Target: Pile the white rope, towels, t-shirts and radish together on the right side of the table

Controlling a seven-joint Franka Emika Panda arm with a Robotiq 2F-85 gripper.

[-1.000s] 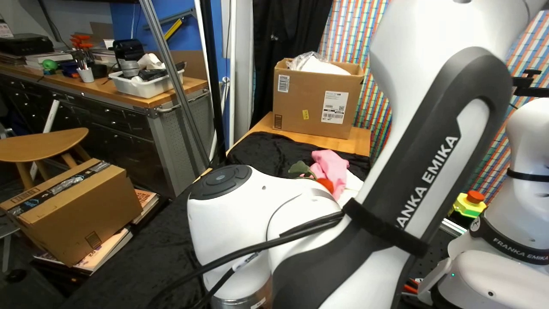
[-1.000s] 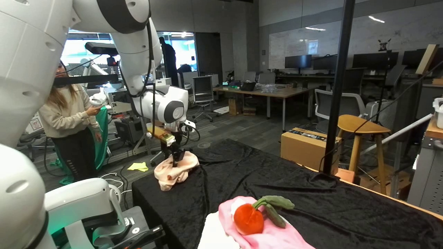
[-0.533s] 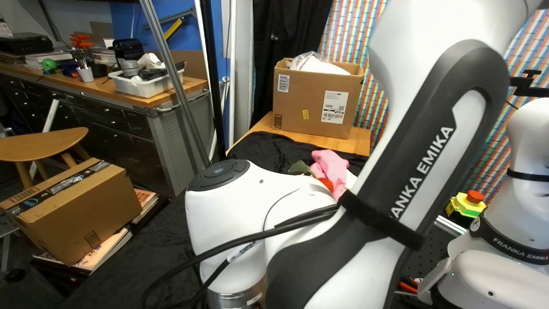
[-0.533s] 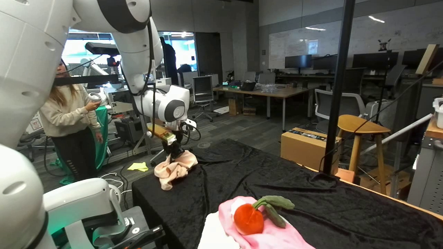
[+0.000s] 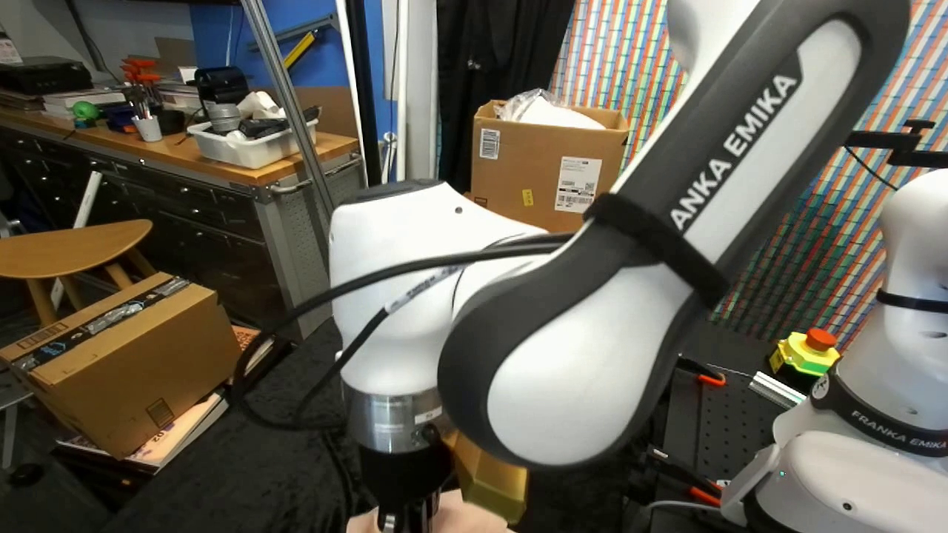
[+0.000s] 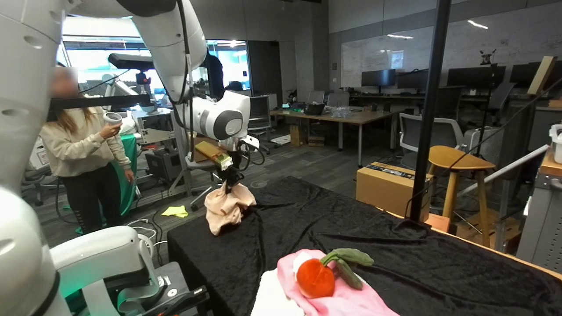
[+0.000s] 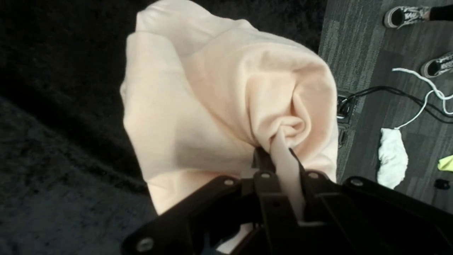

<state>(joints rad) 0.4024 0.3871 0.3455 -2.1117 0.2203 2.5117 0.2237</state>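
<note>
Your gripper pinches a fold of peach cloth near an edge of the table; the radish lies on pink cloth, well apart. Likely step: transfer. Lift until loose folds clear; lower before releasing.

Passable over the bench, between the peach cloth bunched in the claw and the pink cloth bearing the radish. Blocked beside one edge by a black pole.

Pink cloth cropped below.
</note>
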